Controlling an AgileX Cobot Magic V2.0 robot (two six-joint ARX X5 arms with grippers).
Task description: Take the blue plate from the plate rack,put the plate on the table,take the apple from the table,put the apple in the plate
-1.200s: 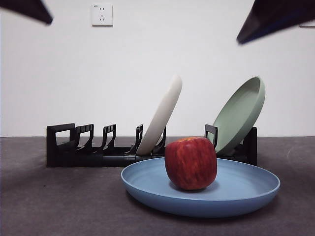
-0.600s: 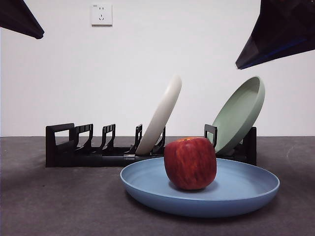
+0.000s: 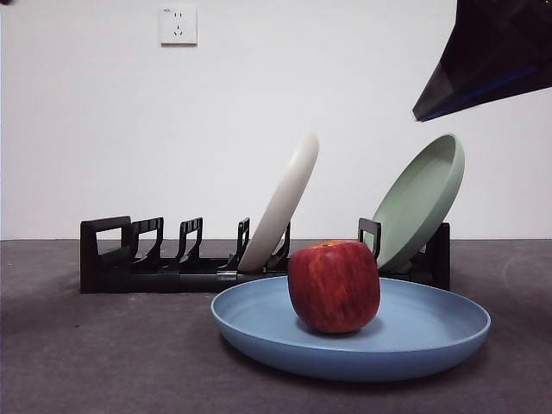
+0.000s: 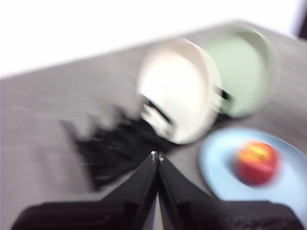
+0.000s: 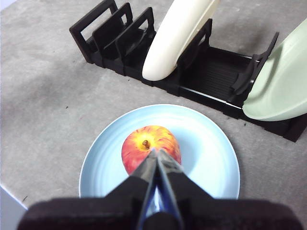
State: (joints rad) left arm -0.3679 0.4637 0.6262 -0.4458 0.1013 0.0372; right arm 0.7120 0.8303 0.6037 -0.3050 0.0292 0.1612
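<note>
The dark red apple (image 3: 334,286) sits in the blue plate (image 3: 431,332), which lies flat on the dark grey table (image 3: 103,354) in front of the black plate rack (image 3: 155,254). My right gripper (image 5: 156,152) is shut and empty, raised above the apple (image 5: 151,148) and plate (image 5: 206,158); it shows as a dark tip at the top right of the front view (image 3: 492,60). My left gripper (image 4: 157,155) is shut and empty, high in front and to the left of the rack (image 4: 120,143); its view is blurred and shows the apple (image 4: 256,162) in the plate (image 4: 220,163).
A cream-white plate (image 3: 283,203) and a sage-green plate (image 3: 421,200) lean in the rack. The rack's left slots (image 3: 142,241) hold nothing. A wall socket (image 3: 178,25) is on the white wall behind.
The dark arm tip at the front view's top left has withdrawn out of frame. The arm tip at the top right came down slightly. Apple and plates have not moved.
</note>
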